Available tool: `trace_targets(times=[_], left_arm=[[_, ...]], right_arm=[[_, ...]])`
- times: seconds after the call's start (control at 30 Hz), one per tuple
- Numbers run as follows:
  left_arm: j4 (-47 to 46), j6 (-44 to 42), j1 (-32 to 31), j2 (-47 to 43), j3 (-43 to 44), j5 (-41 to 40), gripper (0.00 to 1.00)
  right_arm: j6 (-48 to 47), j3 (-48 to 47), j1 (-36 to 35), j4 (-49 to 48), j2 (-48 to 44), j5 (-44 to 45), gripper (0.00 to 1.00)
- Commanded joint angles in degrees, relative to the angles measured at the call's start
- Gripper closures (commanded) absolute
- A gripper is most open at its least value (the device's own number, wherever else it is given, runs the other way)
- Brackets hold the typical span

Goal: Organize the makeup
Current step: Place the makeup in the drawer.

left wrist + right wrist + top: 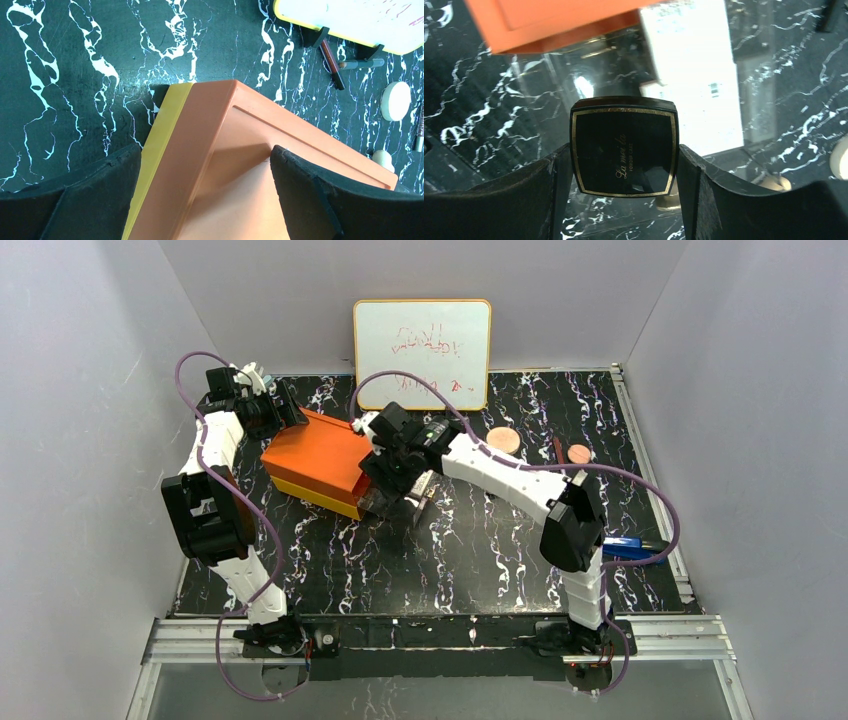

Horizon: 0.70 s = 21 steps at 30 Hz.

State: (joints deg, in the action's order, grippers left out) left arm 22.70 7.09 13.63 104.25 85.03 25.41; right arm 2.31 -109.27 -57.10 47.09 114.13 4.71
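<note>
- Black and shiny, the small square compact with the gold line [624, 147] is pinched between the fingers of my right gripper [625, 162], which grasp its two side edges.
- It hangs just above the pulled-out clear plastic drawer [589, 80] of the big orange box [240, 115].
- I think this is the putting-in step. Next I should go down slowly, then let go inside the drawer, not on its rim.
- The compact lies flat, with its gold words facing up at me. It is square, so no side is the long one.
- My left gripper [205, 155] is spread wide around the box's back corner. I cannot tell if it squeezes.
</note>
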Motion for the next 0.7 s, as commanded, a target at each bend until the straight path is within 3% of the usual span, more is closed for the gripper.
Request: trace_targets(times=[0.0,0.3,0.47,0.5,0.6,0.67], left_arm=[[6.7,-3.0,-0.5,1.4,-1.6,-4.4,0.03],[6.6,-2.9,-0.5,1.3,-1.7,-4.5,0.03],[6.6,-3.0,-0.5,1.2,-1.9,-4.6,0.03],[6.6,-3.0,-0.5,1.2,-2.0,-4.5,0.03],[6.5,-3.0,-0.5,1.3,-2.0,-4.5,0.03],[6.6,-3.0,-0.5,1.3,-2.0,-4.6,0.03]], right_arm=[[-1.6,0.3,3.4,0.7,-0.5,1.9,0.93],[-2.2,0.2,6.1,-0.1,2.4,-0.9,0.86],[-2.2,-2.8,6.1,1.4,5.2,-3.8,0.77],[-2.2,-3.2,6.2,1.6,5.5,-4.1,0.71],[-2.2,-3.8,6.2,2.0,5.5,-4.4,0.39],[-2.2,-3.8,6.2,1.8,5.0,-3.7,0.27]])
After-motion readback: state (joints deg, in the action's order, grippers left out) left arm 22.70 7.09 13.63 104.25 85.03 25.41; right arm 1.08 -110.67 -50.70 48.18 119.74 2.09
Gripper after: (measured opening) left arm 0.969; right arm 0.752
